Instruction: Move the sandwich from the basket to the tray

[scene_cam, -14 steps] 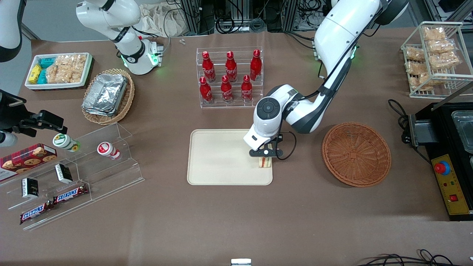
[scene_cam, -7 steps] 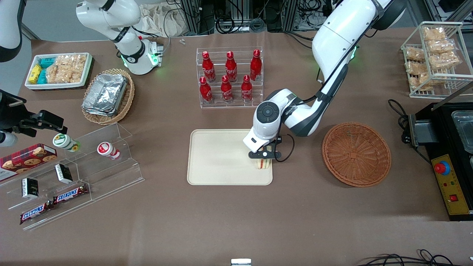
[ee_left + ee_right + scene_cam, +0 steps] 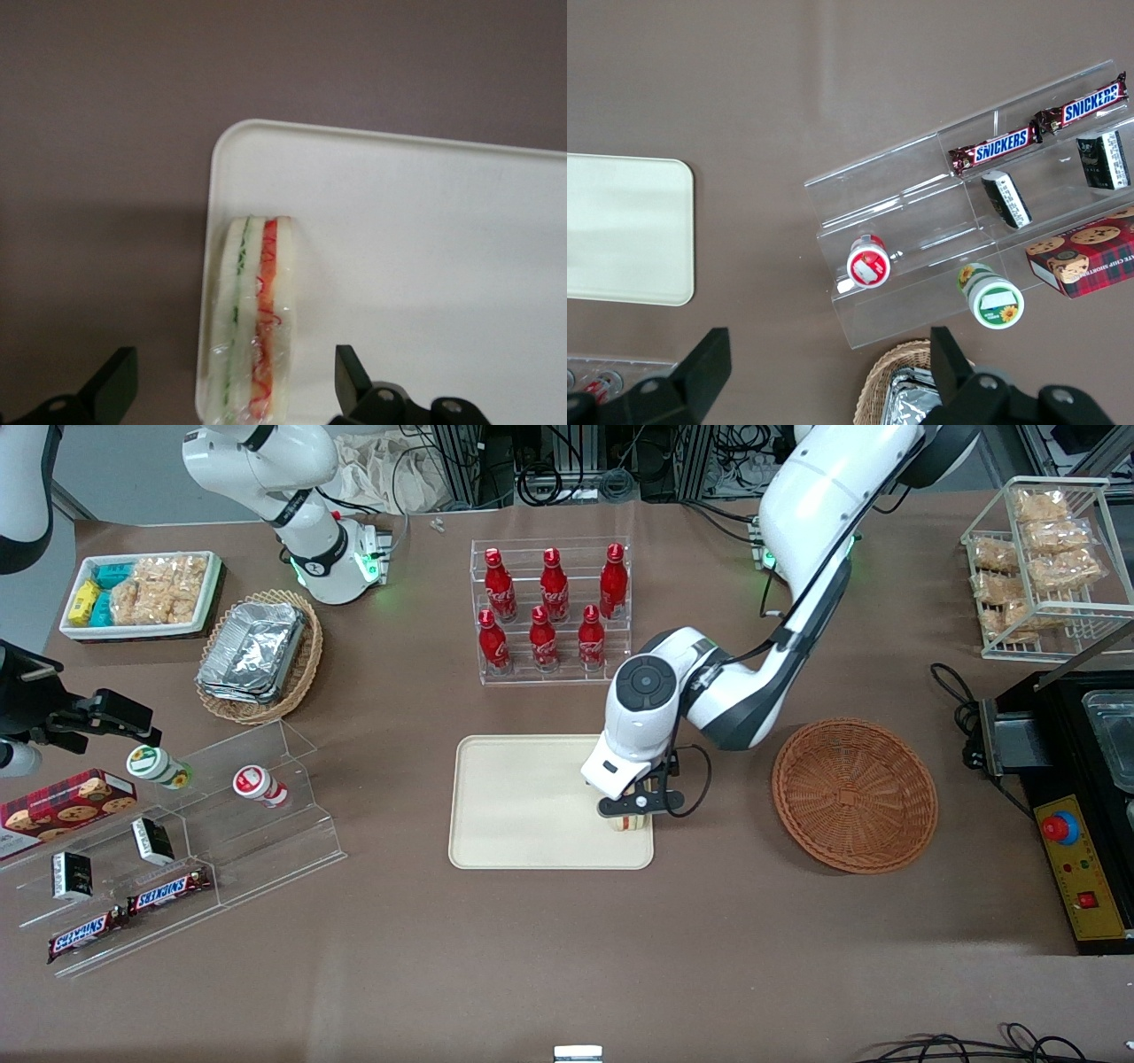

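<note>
The sandwich (image 3: pixel 629 823) stands on its edge on the cream tray (image 3: pixel 532 806), close to the tray's corner nearest the basket. In the left wrist view the sandwich (image 3: pixel 252 310) shows its red and green filling stripes and clear wrap, right at the tray's rim (image 3: pixel 213 221). My left gripper (image 3: pixel 633 804) hovers directly over the sandwich and is open: its black fingertips (image 3: pixel 350 376) stand well apart on either side, touching nothing. The reddish-brown basket (image 3: pixel 855 794) is empty and lies beside the tray, toward the working arm's end.
A clear rack of red bottles (image 3: pixel 554 611) stands farther from the front camera than the tray. An acrylic shelf with snacks (image 3: pixel 177 841), a tan basket with foil containers (image 3: pixel 257 655) and a white bin (image 3: pixel 142 593) lie toward the parked arm's end. A black machine (image 3: pixel 1081 779) stands beside the basket.
The gripper has risen a little over the sandwich and now covers more of it. The sandwich stays in place on the tray.
</note>
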`<state>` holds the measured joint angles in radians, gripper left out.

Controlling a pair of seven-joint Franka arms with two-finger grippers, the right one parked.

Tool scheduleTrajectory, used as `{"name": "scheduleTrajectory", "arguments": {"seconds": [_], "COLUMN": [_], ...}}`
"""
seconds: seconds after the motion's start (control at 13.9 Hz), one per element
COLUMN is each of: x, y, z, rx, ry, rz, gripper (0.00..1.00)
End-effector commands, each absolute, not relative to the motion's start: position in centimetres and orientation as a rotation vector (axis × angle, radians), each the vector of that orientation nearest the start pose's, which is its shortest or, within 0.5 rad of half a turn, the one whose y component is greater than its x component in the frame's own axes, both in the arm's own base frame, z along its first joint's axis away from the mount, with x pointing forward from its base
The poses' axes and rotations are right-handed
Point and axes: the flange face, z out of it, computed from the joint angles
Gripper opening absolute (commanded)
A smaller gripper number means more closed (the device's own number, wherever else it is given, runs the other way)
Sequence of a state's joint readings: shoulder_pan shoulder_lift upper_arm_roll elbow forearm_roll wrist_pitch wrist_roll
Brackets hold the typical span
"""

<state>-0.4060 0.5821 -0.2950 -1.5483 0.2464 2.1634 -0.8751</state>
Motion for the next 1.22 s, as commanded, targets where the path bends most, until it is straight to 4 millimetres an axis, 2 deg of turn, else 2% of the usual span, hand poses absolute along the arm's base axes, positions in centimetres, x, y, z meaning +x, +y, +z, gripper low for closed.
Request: {"name": "scheduleTrajectory", "arguments": {"seconds": [0.0,0.22,0.29,0.36,0.5,0.58,0.65,0.79,0.94,1.01,1.15], "x": [58.0,58.6,59.0,59.6,60.9,60.7,60.3,59.2,57.0,55.1,52.5], "y": [-40.3,-35.5,-33.0,-30.2,-23.2,-20.6,-18.3,-13.0,-8.1,-5.8,-2.9], "z": [39.2,44.7,46.2,47.4,50.5,52.7,54.5,57.8,61.0,62.1,62.6], "rx": [-3.108,-3.050,-3.050,-3.071,-3.141,-3.145,-3.148,-3.155,-3.154,-3.152,-3.152], "ry": [-0.093,0.054,0.115,0.119,0.046,0.117,0.213,0.233,0.271,0.294,0.244], "rz": [-0.149,-0.026,0.032,0.108,0.212,0.199,0.196,0.216,0.175,0.161,0.140], "gripper": [1.00,1.00,1.00,1.00,1.00,1.00,1.00,1.00,1.00,1.00,1.00]}}
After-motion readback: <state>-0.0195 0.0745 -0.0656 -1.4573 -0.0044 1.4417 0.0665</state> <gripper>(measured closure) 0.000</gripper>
